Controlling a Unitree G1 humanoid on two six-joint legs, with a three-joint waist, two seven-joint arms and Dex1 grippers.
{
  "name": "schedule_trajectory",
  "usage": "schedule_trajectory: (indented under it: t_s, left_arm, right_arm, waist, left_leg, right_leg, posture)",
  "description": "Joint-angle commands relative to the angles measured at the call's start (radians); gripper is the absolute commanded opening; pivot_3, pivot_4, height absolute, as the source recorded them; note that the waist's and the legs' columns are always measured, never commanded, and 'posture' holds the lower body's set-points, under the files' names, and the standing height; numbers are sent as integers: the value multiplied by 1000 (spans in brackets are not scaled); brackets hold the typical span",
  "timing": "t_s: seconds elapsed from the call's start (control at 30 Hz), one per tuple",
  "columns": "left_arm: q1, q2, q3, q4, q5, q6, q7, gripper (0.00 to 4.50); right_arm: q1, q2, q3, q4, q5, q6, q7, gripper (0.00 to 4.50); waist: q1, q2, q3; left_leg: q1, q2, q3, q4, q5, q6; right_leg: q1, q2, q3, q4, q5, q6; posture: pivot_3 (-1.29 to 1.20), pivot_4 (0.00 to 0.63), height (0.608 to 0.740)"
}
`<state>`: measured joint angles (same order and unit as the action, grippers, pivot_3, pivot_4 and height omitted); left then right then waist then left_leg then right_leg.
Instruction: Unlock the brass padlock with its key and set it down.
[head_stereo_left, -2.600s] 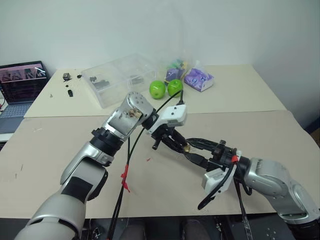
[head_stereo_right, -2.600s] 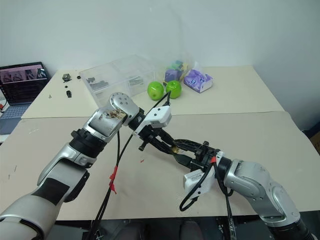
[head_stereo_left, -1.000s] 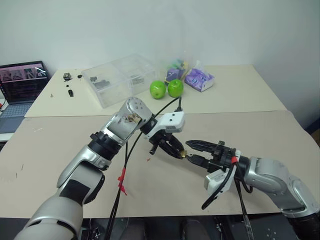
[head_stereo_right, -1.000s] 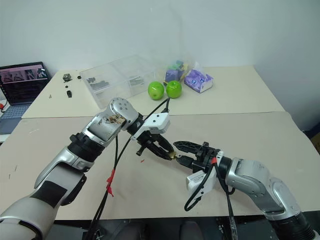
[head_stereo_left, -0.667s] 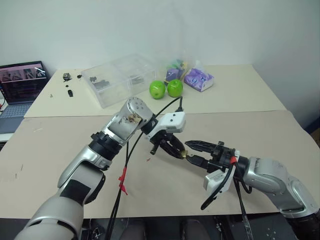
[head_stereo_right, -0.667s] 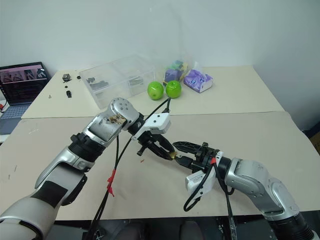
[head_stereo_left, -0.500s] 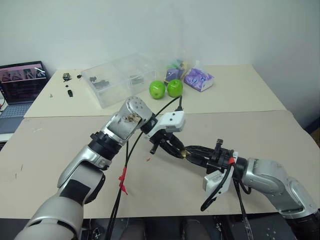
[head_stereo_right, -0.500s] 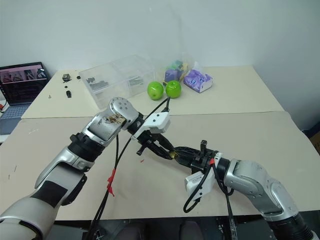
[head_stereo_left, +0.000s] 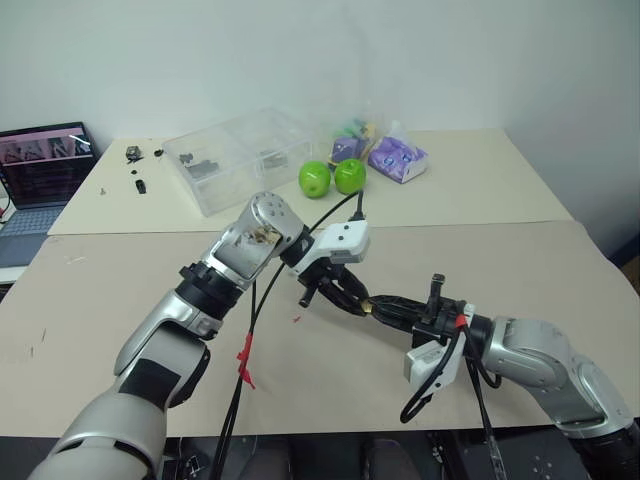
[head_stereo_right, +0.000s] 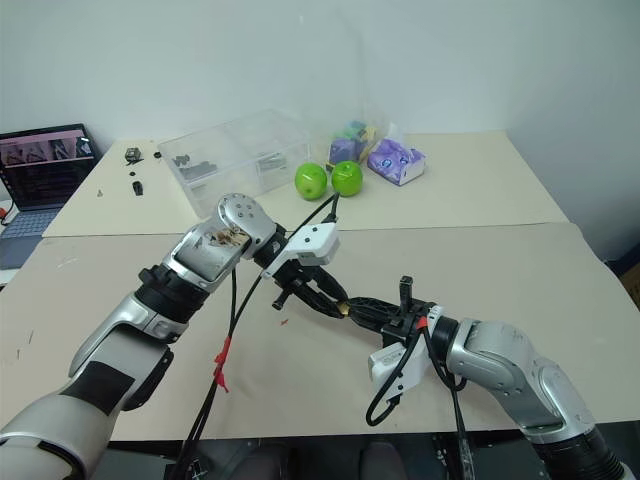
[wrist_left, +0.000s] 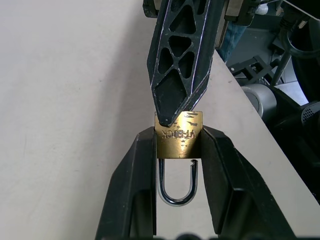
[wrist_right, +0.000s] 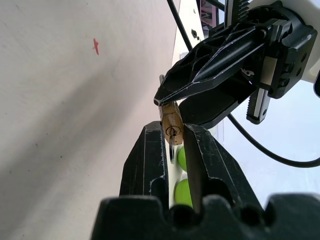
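Holding the brass padlock (wrist_left: 178, 135) above the table (head_stereo_left: 520, 260), your left gripper (wrist_left: 176, 150) has its two black fingers (wrist_left: 136, 165) pressed against the lock's flat sides, with the silvery shackle (wrist_left: 176, 187) hanging in the gap between them (one leg of that shackle sits free of the body, so the lock reads as open). Your right gripper (wrist_right: 172, 137) comes in from the opposite side, its fingers drawn together on the keyway end of the same padlock, so both grippers meet at that small brass block in mid-air. You can see the keyway facing the right wrist camera; whether the key is in there you cannot tell, since nothing of it shows clearly. Below the grippers a tiny red speck (head_stereo_left: 296, 320) lies on the table. Well behind, near the wall, sit two green apples (head_stereo_left: 332, 177), a clear plastic box (head_stereo_left: 235, 155) and a laptop (head_stereo_left: 40, 175).
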<state>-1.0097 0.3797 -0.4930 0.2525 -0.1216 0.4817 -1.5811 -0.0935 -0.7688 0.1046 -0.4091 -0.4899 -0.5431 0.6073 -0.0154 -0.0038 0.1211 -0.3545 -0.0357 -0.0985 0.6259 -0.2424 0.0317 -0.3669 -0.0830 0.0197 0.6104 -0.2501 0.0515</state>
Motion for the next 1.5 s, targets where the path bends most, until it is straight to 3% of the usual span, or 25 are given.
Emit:
schedule_trajectory:
  t_s: [0.03, 0.33, 0.4, 0.53, 1.0, 1.1, 1.2, 1.27, 1.5]
  left_arm:
    - [-13, -14, -3, -8, -4, -14, 6, 765]
    - [-10, -13, -6, -8, -2, -18, 3, 765]
    - [-9, -13, -6, -9, -2, -19, 2, 765]
    - [-5, -13, -6, -17, -5, -14, 2, 765]
    - [-5, -13, -5, -24, -6, -8, 3, 765]
    - [-5, -13, -6, -24, -6, -8, 2, 765]
    - [-4, -15, -4, -24, -5, -7, 1, 765]
    - [-3, -16, -4, -25, -4, -6, 1, 765]
    - [-4, -16, -3, -22, -2, -9, 2, 765]
  right_arm:
    - [-43, 21, -29, -70, 34, 2, -30, 109]
    - [-51, 36, -14, -75, 40, 9, -23, 109]
    - [-48, 38, -12, -76, 58, 14, -18, 1128]
    - [-53, 43, -18, -73, 35, 6, -23, 2405]
    - [-48, 38, -22, -73, 36, -4, -24, 2405]
    - [-48, 38, -23, -73, 38, -6, -26, 1703]
    - [-45, 36, -24, -74, 40, -8, -28, 632]
    - [-43, 35, -24, -74, 40, -8, -28, 155]
    - [-43, 37, -20, -74, 40, -8, -28, 150]
  waist:
    - [0, 0, 0]
    - [0, 0, 0]
    - [0, 0, 0]
    - [0, 0, 0]
    - [0, 0, 0]
    - [0, 0, 0]
    - [0, 0, 0]
    - [0, 0, 0]
    - [0, 0, 0]
  left_leg:
    - [0, 0, 0, 0, 0, 0]
    - [0, 0, 0, 0, 0, 0]
    - [0, 0, 0, 0, 0, 0]
    - [0, 0, 0, 0, 0, 0]
    - [0, 0, 0, 0, 0, 0]
    - [0, 0, 0, 0, 0, 0]
    - [0, 0, 0, 0, 0, 0]
    - [0, 0, 0, 0, 0, 0]
    - [0, 0, 0, 0, 0, 0]
  right_leg:
    - [0, 0, 0, 0, 0, 0]
    - [0, 0, 0, 0, 0, 0]
    - [0, 0, 0, 0, 0, 0]
    - [0, 0, 0, 0, 0, 0]
    - [0, 0, 0, 0, 0, 0]
    - [0, 0, 0, 0, 0, 0]
    - [0, 0, 0, 0, 0, 0]
    - [0, 0, 0, 0, 0, 0]
    - [0, 0, 0, 0, 0, 0]
  posture:
    - [0, 150, 740]
    - [0, 150, 740]
    - [0, 150, 740]
    - [0, 150, 740]
    - [0, 150, 740]
    - [0, 150, 740]
    - [0, 150, 740]
    - [0, 150, 740]
    - [0, 150, 740]
